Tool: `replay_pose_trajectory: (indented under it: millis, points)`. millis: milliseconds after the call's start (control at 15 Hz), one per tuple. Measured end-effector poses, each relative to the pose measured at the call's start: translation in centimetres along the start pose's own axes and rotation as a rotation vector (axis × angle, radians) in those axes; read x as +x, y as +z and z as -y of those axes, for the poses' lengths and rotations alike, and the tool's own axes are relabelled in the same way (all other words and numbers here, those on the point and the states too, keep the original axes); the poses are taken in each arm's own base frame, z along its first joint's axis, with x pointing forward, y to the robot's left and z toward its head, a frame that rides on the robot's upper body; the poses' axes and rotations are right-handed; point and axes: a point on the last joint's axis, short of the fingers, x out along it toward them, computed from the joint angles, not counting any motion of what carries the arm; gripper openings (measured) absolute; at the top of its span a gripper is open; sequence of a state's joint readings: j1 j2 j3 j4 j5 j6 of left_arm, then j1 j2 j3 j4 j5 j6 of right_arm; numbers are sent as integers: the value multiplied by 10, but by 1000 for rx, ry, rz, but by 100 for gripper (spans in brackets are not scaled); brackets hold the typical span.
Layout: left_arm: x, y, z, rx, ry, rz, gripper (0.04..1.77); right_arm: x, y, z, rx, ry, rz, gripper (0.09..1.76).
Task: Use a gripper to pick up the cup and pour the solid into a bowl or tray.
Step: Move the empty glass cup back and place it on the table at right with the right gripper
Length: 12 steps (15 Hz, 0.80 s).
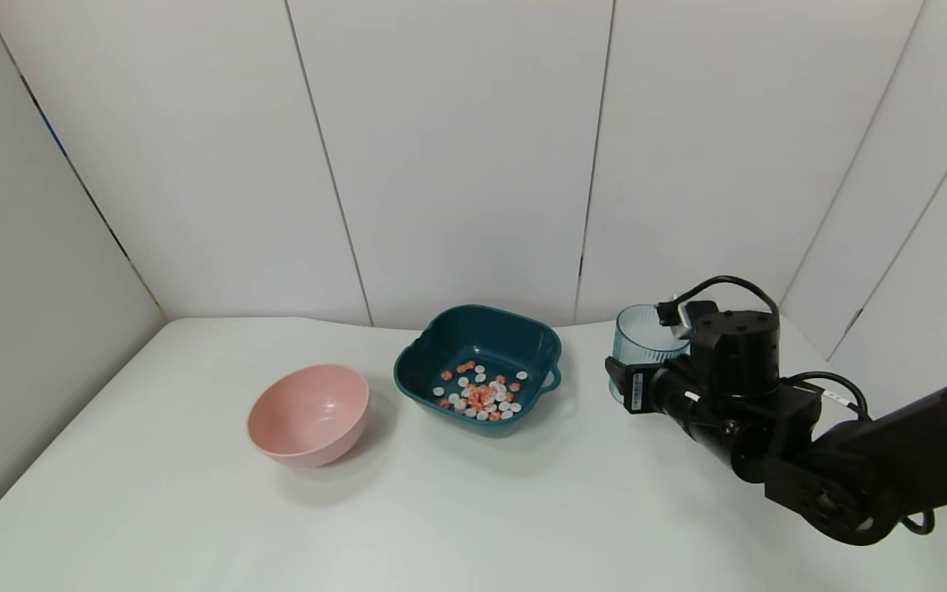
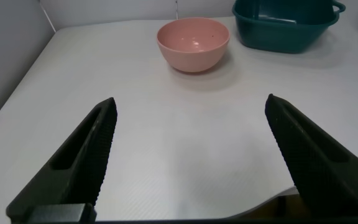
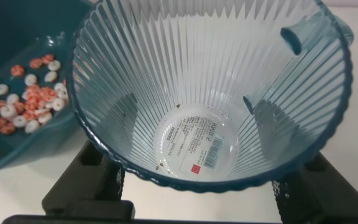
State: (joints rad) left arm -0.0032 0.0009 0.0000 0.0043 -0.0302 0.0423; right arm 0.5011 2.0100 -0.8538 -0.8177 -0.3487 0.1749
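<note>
the right gripper (image 1: 634, 380) is closed on the cup (image 1: 646, 335), a pale-blue ribbed transparent plastic cup, and holds it upright over the right part of the white table (image 1: 194, 510), toward the back edge and just right of the teal dish (image 1: 478, 366). in the right wrist view the black fingers (image 3: 89, 186) sit on either side of the cup's (image 3: 210, 93) lower wall, pressed against it. whether the cup's base is touching the tabletop or raised off it cannot be told. looking down into the cup, it holds no pieces; only a printed label (image 3: 194, 143) shows through its clear base, and its side handle (image 3: 291, 62) shows through the wall.

the solid (image 1: 482, 395), small round flat pieces in white and orange-red, lies in a loose heap on the floor of the teal dish, gathered toward the dish's front side. the same pieces (image 3: 33, 93) show in the right wrist view inside the dish (image 3: 17, 37), just beside the cup's rim. the dish is dark teal, squarish with rounded corners, with a small handle on its right side; it stands near the middle of the table, toward the back edge.

a round pink bowl (image 1: 309, 415) stands left of the dish, near it but not touching, and nothing is inside it.

the left gripper (image 2: 188, 162) hangs above the table's front left area with its two black fingers (image 2: 82, 162) spread wide apart and nothing between them; the pink bowl (image 2: 193, 43) and the teal dish (image 2: 284, 25) lie well beyond it.
</note>
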Motion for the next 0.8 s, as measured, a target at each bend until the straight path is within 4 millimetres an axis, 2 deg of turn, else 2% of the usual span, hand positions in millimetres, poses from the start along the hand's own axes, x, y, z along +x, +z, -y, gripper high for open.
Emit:
replay_pose_trajectory:
  millis: [533, 800]
  points:
    - [0, 0, 0, 0, 0, 0, 172, 18, -33, 4, 2, -20, -33, 132]
    - [0, 0, 0, 0, 0, 0, 172, 23, -42, 4, -2, -23, -46, 132]
